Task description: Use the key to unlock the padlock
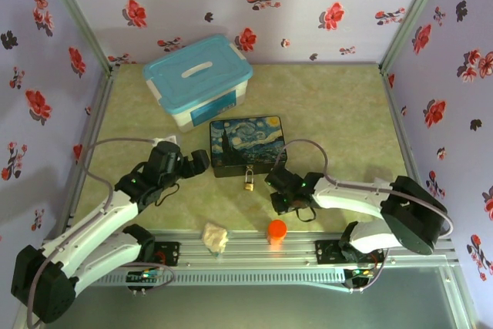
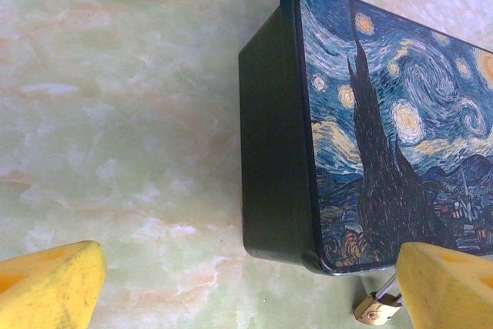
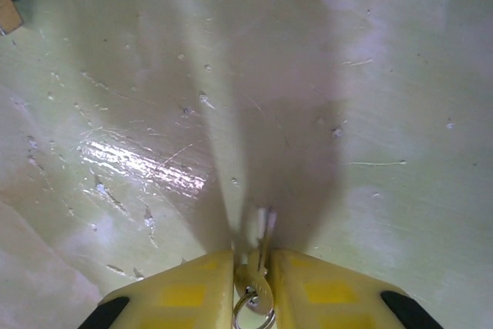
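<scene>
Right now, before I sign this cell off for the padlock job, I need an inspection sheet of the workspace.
Surface: green marbled tabletop, lightly scuffed; no spills seen.
Job's things: padlock at the near side of the tin; key pinched in the right gripper.
Clutter: blue-lidded box behind the tin; orange cylinder and beige lump by the near rail.
Grippers: left gripper open, beside the tin's left end; right gripper shut on the key, just above the tabletop.
Cables: a grey left cable and right cable loop off the arms; no snag seen.
Surroundings: floral walls on three sides.
</scene>
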Motion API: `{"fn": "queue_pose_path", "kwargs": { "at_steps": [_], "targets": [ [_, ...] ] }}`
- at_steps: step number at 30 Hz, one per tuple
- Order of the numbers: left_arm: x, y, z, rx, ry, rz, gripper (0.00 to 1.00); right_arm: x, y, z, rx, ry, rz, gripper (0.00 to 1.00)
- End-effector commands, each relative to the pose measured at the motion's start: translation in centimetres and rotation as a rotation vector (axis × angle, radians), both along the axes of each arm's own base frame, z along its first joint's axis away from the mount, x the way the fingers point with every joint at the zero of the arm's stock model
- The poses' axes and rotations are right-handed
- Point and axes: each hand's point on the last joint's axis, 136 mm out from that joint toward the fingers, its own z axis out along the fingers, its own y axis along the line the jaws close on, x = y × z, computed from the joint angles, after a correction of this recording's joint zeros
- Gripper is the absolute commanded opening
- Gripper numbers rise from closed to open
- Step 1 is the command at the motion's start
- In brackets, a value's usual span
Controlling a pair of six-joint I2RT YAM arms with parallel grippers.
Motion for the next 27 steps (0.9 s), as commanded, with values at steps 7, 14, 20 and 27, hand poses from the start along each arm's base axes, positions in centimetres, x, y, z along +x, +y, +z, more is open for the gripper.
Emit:
{"fn": "queue_pose_path", "kwargs": {
  "at_steps": [7,14,20,27],
  "targets": [
    [0.6,-0.1,1.0,0.002,-0.026,0.014,0.97,-1.6,-2.0,-1.8,-0.056,0.043,-0.03,0.08],
    [1.3,-1.2,2.8,-0.053,-0.08,-0.014,0.96,0.3,-2.0,0.3,0.057,-0.02,-0.087,0.0],
    [1.7,-5.8,7.5,-0.193,-0.22,-0.183,0.94,3.6,-1.5,6.5,0.287,-0.168,-0.073,0.0],
    [-1.0,-12.4,13.2,-0.272,-0.426,-0.501,0.89,4.8,2.9,17.3,0.671,-0.411,0.113,0.0]
  ]
}}
